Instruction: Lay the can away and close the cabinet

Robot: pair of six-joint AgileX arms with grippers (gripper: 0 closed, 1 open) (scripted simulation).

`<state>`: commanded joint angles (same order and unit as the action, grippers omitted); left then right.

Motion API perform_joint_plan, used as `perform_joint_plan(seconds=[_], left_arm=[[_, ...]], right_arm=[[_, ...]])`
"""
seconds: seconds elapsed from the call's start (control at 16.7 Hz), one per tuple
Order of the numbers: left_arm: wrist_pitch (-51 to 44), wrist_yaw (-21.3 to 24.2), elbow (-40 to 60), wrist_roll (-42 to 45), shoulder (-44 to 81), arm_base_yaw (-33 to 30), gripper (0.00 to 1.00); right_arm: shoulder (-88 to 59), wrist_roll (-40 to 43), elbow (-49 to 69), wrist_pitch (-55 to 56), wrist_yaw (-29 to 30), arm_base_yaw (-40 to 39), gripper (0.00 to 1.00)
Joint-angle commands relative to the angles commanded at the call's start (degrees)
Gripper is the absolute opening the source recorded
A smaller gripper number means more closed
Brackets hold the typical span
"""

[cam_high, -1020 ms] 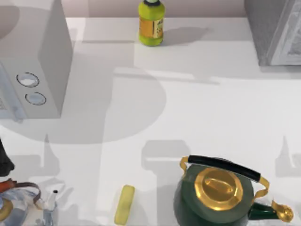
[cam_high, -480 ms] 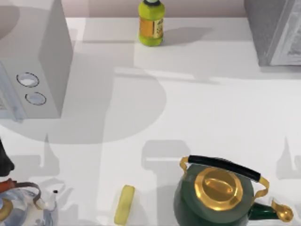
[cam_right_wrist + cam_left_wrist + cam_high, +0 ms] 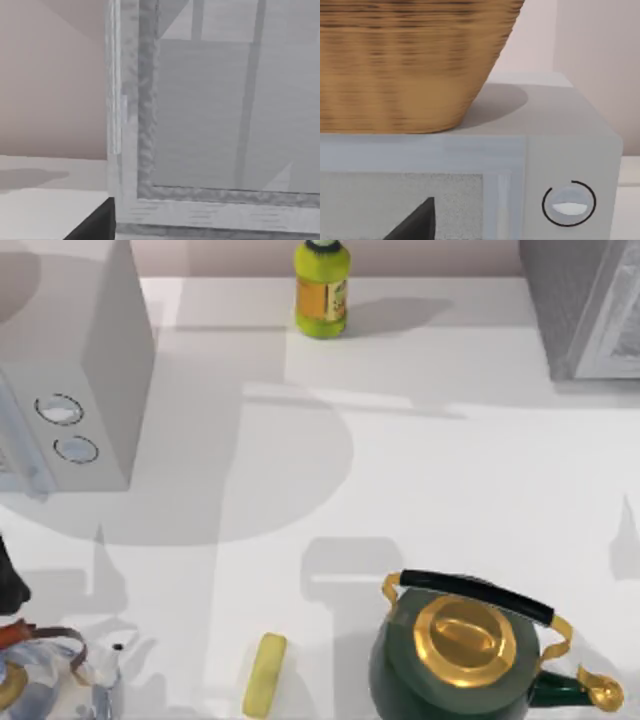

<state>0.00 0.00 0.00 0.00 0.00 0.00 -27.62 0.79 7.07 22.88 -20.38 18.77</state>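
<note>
Overhead, you see the white table (image 3: 450,470) with a yellow-green bottle (image 3: 321,290) at top centre, a green-and-gold kettle (image 3: 470,655) at lower right, and a yellow bar (image 3: 265,675) just left of it. A microwave (image 3: 90,370) fills the upper left, the cabinet (image 3: 585,305) the upper right.

From the left wrist, you face the microwave's front (image 3: 470,200) with 1 dial (image 3: 568,203) at lower right and a woven basket (image 3: 410,60) on top.

From the right wrist, the cabinet's pale door (image 3: 210,115) stands close ahead. You cannot tell either gripper's opening, nor where the can is.
</note>
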Motion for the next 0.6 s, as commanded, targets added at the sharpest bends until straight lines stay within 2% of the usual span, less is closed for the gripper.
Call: perform_joint_plan(seconds=[0.36,0.6], left_arm=[[0.0,0.0,0.0,0.0,0.0,0.0,1.00],[0.0,0.0,0.0,0.0,0.0,0.0,1.00]], right_arm=[[-32.9,-1.3,8.2,25.1,-19.8,20.8,1.00],[-50.0,-1.5,12.0,37.6,-30.3,32.2,1.00]])
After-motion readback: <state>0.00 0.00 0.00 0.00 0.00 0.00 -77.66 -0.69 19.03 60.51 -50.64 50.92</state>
